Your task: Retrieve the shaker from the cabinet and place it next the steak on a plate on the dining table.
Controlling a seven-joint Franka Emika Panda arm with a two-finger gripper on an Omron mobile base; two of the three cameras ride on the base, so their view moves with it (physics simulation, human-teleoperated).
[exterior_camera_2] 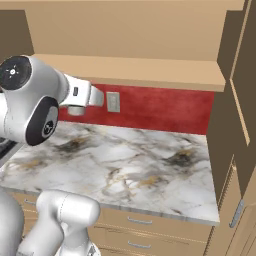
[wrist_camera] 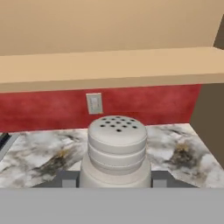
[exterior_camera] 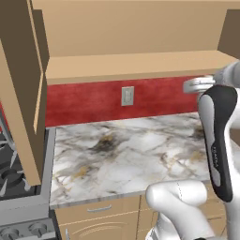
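Note:
The shaker (wrist_camera: 116, 140) stands upright between my fingertips in the hand view, its pale cap with several holes facing the camera. My gripper (wrist_camera: 113, 179) is shut on the shaker, with one dark finger (wrist_camera: 65, 179) on each side. It hangs in the air over the marble counter, below and in front of the cabinet shelf (wrist_camera: 109, 70). The light-brown wall cabinet (exterior_camera: 131, 65) stands open, its door (exterior_camera: 18, 93) swung out at the left. The steak, the plate and the dining table are out of view.
A marble counter (exterior_camera: 126, 154) runs under the cabinet, in front of a red backsplash with a wall outlet (exterior_camera: 127, 95). Wooden drawers (exterior_camera: 98, 208) sit below it. A stove (exterior_camera: 14, 178) borders the counter on the left. A tall wooden panel (exterior_camera_2: 225, 135) closes the right side.

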